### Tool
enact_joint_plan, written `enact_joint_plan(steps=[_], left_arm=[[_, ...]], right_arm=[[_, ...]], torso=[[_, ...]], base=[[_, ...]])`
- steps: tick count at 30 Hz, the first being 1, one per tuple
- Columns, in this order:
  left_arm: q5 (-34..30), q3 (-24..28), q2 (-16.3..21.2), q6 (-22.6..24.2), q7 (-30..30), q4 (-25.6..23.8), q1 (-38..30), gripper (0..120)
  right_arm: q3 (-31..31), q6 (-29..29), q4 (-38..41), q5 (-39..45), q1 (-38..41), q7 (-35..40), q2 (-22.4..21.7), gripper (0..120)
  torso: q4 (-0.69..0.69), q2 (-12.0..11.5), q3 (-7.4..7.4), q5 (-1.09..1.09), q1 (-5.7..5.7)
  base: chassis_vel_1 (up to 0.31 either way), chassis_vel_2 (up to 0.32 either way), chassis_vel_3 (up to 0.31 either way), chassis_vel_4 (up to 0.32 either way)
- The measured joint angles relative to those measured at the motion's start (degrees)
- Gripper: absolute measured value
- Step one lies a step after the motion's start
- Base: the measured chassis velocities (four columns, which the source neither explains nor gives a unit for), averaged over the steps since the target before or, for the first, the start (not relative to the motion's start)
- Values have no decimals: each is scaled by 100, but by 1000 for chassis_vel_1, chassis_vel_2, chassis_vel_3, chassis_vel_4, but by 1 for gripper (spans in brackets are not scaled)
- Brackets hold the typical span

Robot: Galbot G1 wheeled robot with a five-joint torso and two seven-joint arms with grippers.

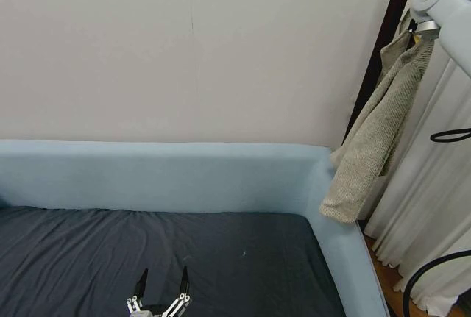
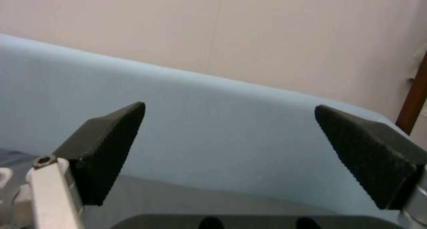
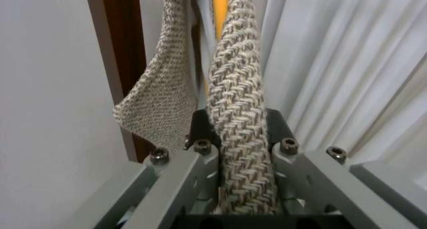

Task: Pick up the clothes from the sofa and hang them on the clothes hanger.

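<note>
My right hand (image 3: 239, 139) is raised beyond the sofa's (image 1: 184, 177) right end, closed tight on a fold of the knitted sweater (image 1: 372, 133). The sweater hangs from that grip with its long axis straight down, and its lower hem reaches the sofa's back right corner; I cannot tell whether it rests there. The dark post (image 1: 379, 45) of the hanger stands just beside the cloth, on the wall side, with the white curtains (image 1: 434, 184) on the other. Something orange (image 3: 221, 9) sits above my grip, behind the knit; I judge it part of the hanger, so the hook-up lies upward and close. My left hand (image 1: 162, 287) hovers spread wide and empty over the dark seat near the front edge, well apart.
</note>
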Motion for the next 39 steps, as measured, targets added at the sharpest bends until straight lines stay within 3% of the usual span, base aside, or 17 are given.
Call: enact_joint_plan(steps=[8,15,17,20,21,24,27,31,36,39], left_arm=[[36,26,-62,-23,5,-17,61,100],[86,93,-105,-27,5,-7,85,100],[90,96,-109,-27,5,-6,85,100],[99,101,-121,-27,2,1,85,100],[99,101,-121,-27,2,1,85,100],[109,98,-142,-25,0,14,96,100],[125,101,-151,-24,-2,24,97,100],[152,95,-174,-9,-9,29,95,100],[170,83,-183,0,-12,29,104,100],[182,98,-187,21,-10,32,108,100]], right_arm=[[58,5,56,13,-78,-37,-19,10],[118,8,323,-45,-160,-153,-219,39],[115,8,345,-53,-164,-164,-236,40],[100,9,512,-114,-176,-268,-340,55],[100,9,512,-114,-176,-268,-340,55],[167,9,804,-155,-215,-389,-440,70],[233,12,1032,-173,-253,-521,-524,77],[344,549,1897,-428,-469,-1194,-1009,97],[508,1265,2612,-822,-854,-1905,-1522,100],[1005,1869,3415,-1104,-1514,-2465,-2038,100]], torso=[[1,0,0,0,0],[0,0,0,0,0],[0,0,0,0,0],[0,0,0,1,0],[0,0,0,1,0],[1,0,0,1,0],[1,0,0,0,0],[1,0,-1,0,0],[0,0,0,1,0],[1,0,0,2,0]], base=[[0,0,0,0],[0,0,0,0],[0,0,0,0],[0,0,0,0],[0,0,0,0],[0,0,0,0],[0,0,0,0],[0,0,0,0],[0,0,0,0],[0,0,0,0]])
